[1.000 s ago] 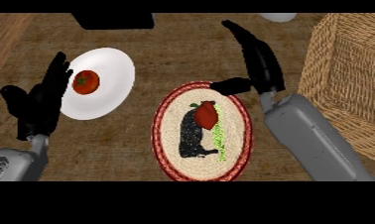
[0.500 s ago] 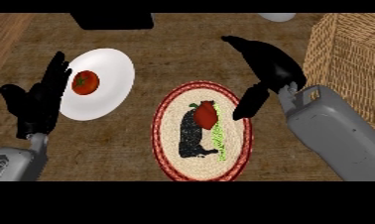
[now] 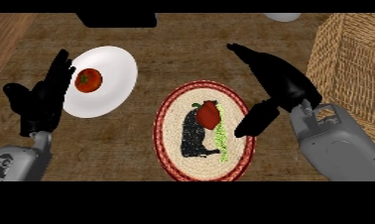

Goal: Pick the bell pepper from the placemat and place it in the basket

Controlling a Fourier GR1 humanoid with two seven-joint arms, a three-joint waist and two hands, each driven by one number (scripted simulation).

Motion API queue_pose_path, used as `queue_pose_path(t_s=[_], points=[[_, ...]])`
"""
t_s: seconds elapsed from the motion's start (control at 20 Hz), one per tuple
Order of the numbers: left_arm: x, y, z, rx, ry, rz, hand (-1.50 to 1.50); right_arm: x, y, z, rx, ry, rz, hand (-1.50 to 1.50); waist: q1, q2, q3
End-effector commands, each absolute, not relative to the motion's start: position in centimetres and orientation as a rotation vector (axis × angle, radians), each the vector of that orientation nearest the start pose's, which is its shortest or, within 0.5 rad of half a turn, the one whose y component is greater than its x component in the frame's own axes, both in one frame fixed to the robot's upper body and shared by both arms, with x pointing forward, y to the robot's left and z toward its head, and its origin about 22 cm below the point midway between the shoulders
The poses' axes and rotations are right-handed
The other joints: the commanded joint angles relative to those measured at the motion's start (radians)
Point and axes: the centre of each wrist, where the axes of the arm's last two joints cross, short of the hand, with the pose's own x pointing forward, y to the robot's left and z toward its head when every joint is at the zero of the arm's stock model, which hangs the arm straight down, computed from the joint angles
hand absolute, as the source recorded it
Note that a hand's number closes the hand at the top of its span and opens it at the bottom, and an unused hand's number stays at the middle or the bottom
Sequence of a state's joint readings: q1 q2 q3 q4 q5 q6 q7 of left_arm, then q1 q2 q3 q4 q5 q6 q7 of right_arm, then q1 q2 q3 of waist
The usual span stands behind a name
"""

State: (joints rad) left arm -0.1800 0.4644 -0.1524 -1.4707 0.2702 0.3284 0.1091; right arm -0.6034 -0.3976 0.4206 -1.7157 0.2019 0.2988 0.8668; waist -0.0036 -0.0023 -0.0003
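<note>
Hovering my released right hand point(image 3: 282, 82) at three o'clock of the red bell pepper point(image 3: 210, 114) on the round red-rimmed woven placemat point(image 3: 159, 129), I fear its thumb could nudge the pepper aside.

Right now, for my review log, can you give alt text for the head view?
The robot's open right hand hovers just right of a red bell pepper on a round placemat, not touching it. A wicker basket stands at far right; the open left hand rests beside a white plate holding a tomato.
</note>
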Motion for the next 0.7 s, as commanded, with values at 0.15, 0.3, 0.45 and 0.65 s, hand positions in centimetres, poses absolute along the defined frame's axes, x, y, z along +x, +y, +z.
queue_pose_path(t_s=[0.15,0.3,0.45,0.65], points=[[29.0,29.5,4.8,0.28,-1.532,-0.03,0.0,28.8,-14.6,11.3,-0.436,-1.274,1.019,-1.5,0.005,0.003,0.0],[29.4,29.6,5.6,0.277,-1.525,-0.031,0.0,29.6,-13.8,10.8,-0.431,-1.251,1.047,-1.5,0.006,0.003,0.0],[29.0,28.4,4.9,0.264,-1.515,-0.016,0.0,28.7,-15.1,7.2,-0.403,-1.293,1.036,-1.5,0.007,0.003,0.001],[29.9,28.9,3.9,0.286,-1.52,-0.021,0.0,27.2,-13.8,6.8,-0.429,-1.374,1.016,-1.5,0.001,0.003,0.0]])
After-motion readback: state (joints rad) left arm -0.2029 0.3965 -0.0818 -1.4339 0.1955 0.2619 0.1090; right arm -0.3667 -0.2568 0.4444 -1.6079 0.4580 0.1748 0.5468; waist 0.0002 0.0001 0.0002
